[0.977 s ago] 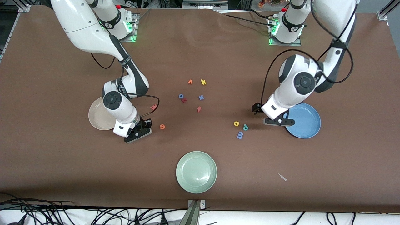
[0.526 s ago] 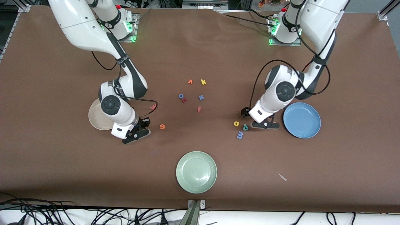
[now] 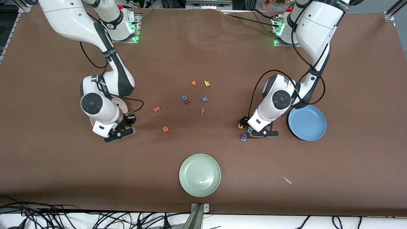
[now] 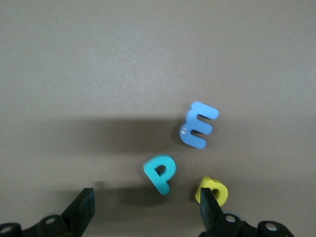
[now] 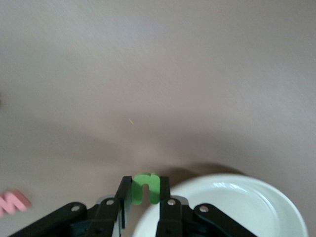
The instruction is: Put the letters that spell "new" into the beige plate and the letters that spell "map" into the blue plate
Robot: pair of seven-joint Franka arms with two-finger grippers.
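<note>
My right arm hides most of the beige plate (image 3: 122, 105). My right claw (image 5: 144, 203) pinches the green n (image 5: 145, 188). My left claw (image 4: 147, 210) gapes wide over the teal p (image 4: 161, 173), holding nothing.

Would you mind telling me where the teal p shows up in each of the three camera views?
Front view: the teal p peeks out beside the left gripper, between the yellow a and the blue m.
Left wrist view: the teal p lies between the open fingers, close to the camera.
Right wrist view: not in it.
Shared landmark: the blue m, beside the p in both views that show it.
</note>
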